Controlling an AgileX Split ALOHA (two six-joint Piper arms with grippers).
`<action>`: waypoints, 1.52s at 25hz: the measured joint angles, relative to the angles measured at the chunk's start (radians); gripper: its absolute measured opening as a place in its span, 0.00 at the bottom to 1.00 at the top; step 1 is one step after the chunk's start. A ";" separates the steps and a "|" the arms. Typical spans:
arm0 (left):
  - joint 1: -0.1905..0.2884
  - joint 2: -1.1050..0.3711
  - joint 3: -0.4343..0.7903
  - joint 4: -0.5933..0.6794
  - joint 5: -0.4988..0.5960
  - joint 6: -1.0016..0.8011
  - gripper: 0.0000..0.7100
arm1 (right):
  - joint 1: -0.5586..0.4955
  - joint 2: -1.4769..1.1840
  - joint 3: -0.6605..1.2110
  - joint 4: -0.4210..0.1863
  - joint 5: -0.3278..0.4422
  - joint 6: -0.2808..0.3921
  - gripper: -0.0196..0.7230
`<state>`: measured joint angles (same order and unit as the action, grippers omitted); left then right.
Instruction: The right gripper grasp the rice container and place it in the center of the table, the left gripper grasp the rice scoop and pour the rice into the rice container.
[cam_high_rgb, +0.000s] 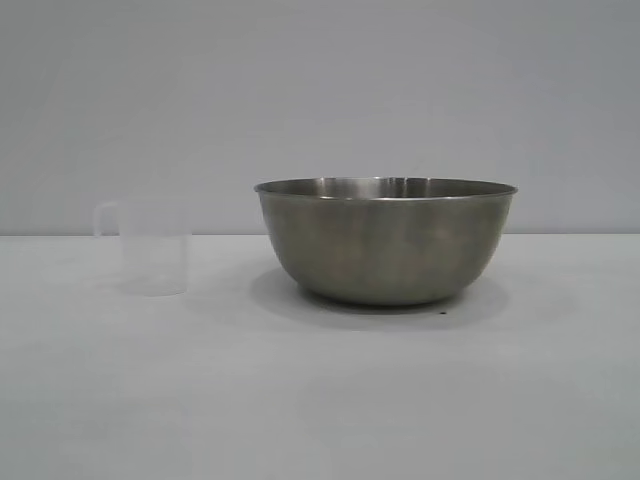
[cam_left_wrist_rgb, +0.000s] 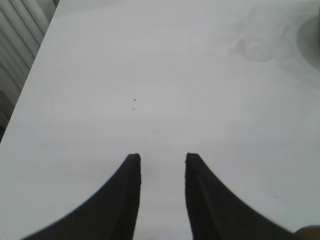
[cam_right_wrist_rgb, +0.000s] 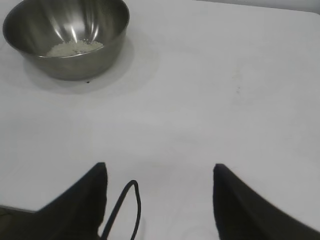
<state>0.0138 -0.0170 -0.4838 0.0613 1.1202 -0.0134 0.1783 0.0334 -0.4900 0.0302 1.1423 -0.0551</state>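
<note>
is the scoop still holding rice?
No. In the exterior view the rice scoop stands upright and looks empty on the table, while the right wrist view shows the rice lying inside the rice container.

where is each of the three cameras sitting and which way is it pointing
Exterior view: level with the table, side-on to the rice container and the rice scoop; no arm shows.
Left wrist view: on the left arm, looking over the open left gripper at bare tabletop; the scoop is faint far off.
Right wrist view: on the right arm, looking past the open right gripper into the container holding the rice.
Exterior and right wrist views share the container.
</note>
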 joint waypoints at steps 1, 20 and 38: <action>0.000 0.000 0.000 0.000 0.000 0.000 0.32 | 0.000 0.000 0.000 0.000 0.000 0.000 0.63; 0.001 -0.002 0.000 0.000 0.000 0.013 0.32 | -0.050 -0.050 0.002 0.000 0.000 0.003 0.63; 0.001 -0.002 0.000 0.000 0.000 0.012 0.32 | -0.093 -0.050 0.002 0.000 0.000 0.007 0.63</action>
<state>0.0144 -0.0191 -0.4838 0.0613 1.1202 -0.0012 0.0855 -0.0169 -0.4885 0.0302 1.1423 -0.0486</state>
